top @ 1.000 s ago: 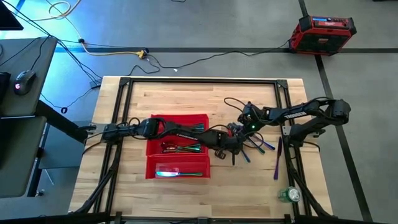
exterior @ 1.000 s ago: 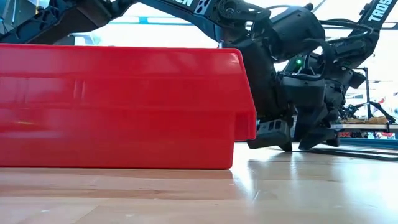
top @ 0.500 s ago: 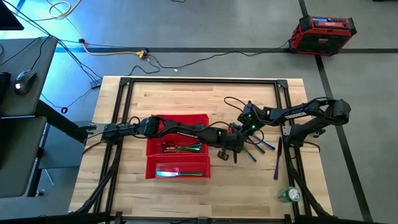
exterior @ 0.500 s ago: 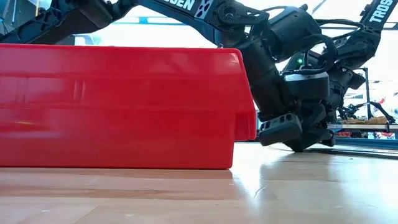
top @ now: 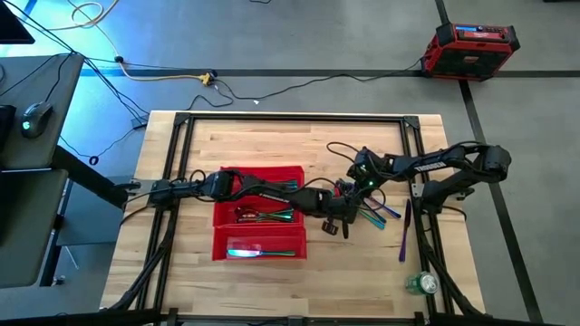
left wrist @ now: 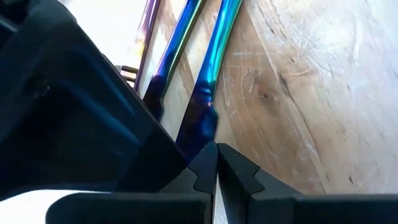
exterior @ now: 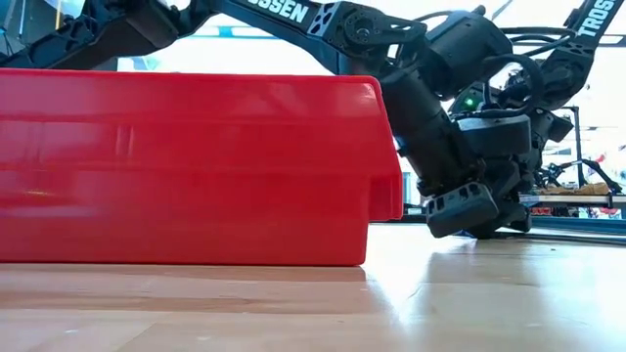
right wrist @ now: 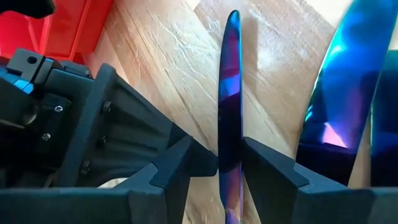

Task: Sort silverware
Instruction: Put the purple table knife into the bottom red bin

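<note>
The silverware is thin iridescent pieces. A loose pile [top: 373,210] lies on the wood right of the red tray [top: 258,174], and more pieces [top: 265,215] rest in the tray's compartments. One purple piece [top: 403,231] lies alone near the right edge. My left gripper [top: 331,226] reaches across the tray to the pile's near-left side and is shut, up against a blue-purple piece. My right gripper [top: 352,190] is at the pile's far side, close beside it, and is part open around another piece. In the low view the tray [exterior: 196,166] hides most of the table. My left gripper's shut fingertips touch a blue-purple piece, the fingers lying along the piece. The rest of the piece runs away over the wood beside two other pieces. My right gripper [right wrist: 225,165] has a narrow blue-purple piece [right wrist: 229,118] between its two fingers [right wrist: 186,165], seen edge-on. The piece runs straight out past the fingertips, above the wood. Whether it is lifted clear I cannot tell.
A black metal frame [top: 299,118] borders the table. A green round object [top: 421,283] sits at the near right corner. A red case [top: 471,47] and cables lie on the floor beyond the table. Bare wood shows on the table's far side [top: 272,145].
My left gripper has shifted a little away from the tray and, in the low view, risen off the wood and tipped.
</note>
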Tool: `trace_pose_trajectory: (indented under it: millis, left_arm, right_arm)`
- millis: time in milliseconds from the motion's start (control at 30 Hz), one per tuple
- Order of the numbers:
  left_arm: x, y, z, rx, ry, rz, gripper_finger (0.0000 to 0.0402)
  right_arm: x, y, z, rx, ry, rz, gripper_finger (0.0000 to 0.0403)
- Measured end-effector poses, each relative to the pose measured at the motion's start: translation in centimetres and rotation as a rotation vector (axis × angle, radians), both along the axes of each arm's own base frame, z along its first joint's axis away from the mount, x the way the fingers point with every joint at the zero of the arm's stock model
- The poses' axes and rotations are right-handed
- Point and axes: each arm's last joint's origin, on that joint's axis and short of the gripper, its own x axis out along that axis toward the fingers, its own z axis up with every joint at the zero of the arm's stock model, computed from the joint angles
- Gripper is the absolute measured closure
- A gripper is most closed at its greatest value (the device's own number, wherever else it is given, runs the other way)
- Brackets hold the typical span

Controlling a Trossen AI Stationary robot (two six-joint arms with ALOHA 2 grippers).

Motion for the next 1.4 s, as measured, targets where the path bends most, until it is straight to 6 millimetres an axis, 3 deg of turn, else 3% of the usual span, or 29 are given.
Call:
trace_pose_trajectory:
  millis: [333,667,833,1133,1267,1400]
  left_arm:
    - [0.4,0.2,0.3,0.079,-0.038,0.007,0.0401]
    - [0.5,0.4,0.4,0.095,-0.053,0.007,0.0401]
    - [0.0,-0.4,0.8,0.1,-0.008,0.016,0.0401]
    - [-2.7,-3.6,0.9,0.176,0.241,-0.012,0.0401]
    - [-3.7,-3.7,2.0,0.155,0.314,-0.024,0.0401]
    - [-4.4,-2.1,4.6,0.089,0.336,-0.004,0.04]
  right_arm:
    - [-0.1,0.2,-0.1,-0.061,-0.005,0.06,0.0288]
    - [-0.2,0.2,-0.3,-0.139,0.017,0.065,0.0396]
    - [-0.1,0.1,-0.2,-0.188,0.028,0.034,0.0401]
    - [-0.3,0.1,0.9,-0.326,0.026,-0.021,0.0403]
    - [-0.4,0.8,1.3,-0.399,0.043,0.001,0.0403]
    - [-0.4,1.7,1.5,-0.465,0.061,0.048,0.0403]
